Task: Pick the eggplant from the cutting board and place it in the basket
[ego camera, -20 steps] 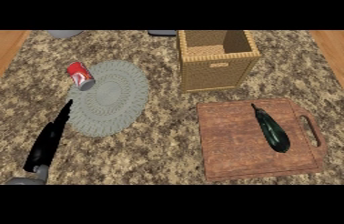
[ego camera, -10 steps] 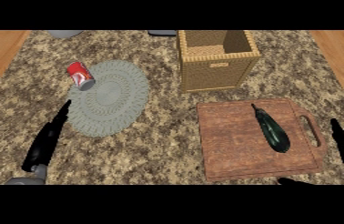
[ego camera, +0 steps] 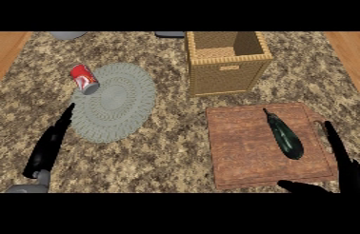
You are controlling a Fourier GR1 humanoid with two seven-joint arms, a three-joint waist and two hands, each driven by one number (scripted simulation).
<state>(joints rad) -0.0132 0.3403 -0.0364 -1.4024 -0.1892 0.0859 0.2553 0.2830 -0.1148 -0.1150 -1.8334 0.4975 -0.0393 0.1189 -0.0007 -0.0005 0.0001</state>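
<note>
A dark green eggplant [ego camera: 285,136] lies lengthwise on the right half of a brown wooden cutting board [ego camera: 246,147]. Behind the board stands an open woven basket [ego camera: 226,62] with nothing visible inside. My right hand [ego camera: 342,161] comes up at the board's lower right corner, open, fingers straight along the board's right edge and thumb spread over its front edge. It is right of the eggplant and apart from it. My left hand [ego camera: 48,145] rests open at the lower left, fingers straight.
A red can [ego camera: 84,79] lies on its side at the edge of a round grey-green mat [ego camera: 116,104]. A grey object [ego camera: 67,35] and a dark one [ego camera: 170,34] sit at the counter's back edge. Wooden floor shows past both sides.
My right hand has risen into view at the lower right and now reaches up beside the cutting board. The left hand, eggplant and basket have not moved.
</note>
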